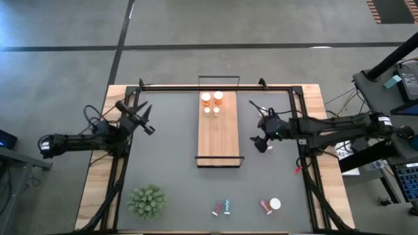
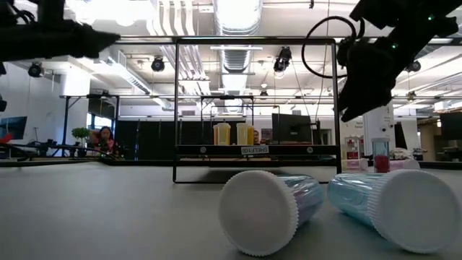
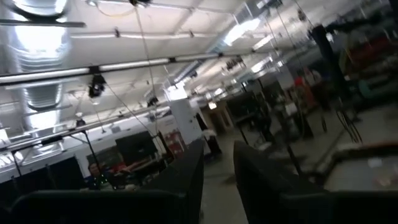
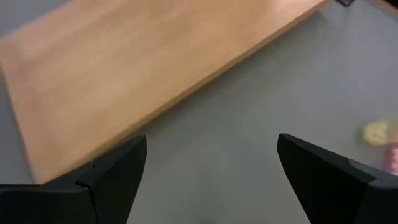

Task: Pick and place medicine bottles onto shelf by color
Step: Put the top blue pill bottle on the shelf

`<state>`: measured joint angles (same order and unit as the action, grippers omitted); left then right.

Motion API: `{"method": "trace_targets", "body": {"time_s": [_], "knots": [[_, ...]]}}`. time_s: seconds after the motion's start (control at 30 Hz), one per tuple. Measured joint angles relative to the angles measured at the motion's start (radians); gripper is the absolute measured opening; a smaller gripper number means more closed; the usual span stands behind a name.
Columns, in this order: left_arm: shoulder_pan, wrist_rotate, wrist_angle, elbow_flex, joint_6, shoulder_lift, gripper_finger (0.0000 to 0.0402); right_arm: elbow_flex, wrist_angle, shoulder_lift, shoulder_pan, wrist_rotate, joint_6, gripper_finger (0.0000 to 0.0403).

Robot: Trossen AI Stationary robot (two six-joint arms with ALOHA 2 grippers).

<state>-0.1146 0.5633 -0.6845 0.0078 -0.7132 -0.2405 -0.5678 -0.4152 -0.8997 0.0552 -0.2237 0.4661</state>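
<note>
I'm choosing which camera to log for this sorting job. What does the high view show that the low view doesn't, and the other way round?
Only the high view shows the green plant, the whole shelf board, four bottles at its far end, and four more on the near table. Only the low view shows the room behind, with a person, and the ribbed caps close up. Both show the shelf, its orange bottles, and the right gripper raised beside it.
</note>
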Motion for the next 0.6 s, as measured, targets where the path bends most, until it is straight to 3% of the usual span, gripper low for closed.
{"method": "trace_targets", "body": {"time_s": [0.6], "knots": [[0.0,-0.002,0.066,-0.002,0.0,-0.155,0.0072,-0.001,0.001,-0.004,-0.014,0.014,0.03,0.035]]}}
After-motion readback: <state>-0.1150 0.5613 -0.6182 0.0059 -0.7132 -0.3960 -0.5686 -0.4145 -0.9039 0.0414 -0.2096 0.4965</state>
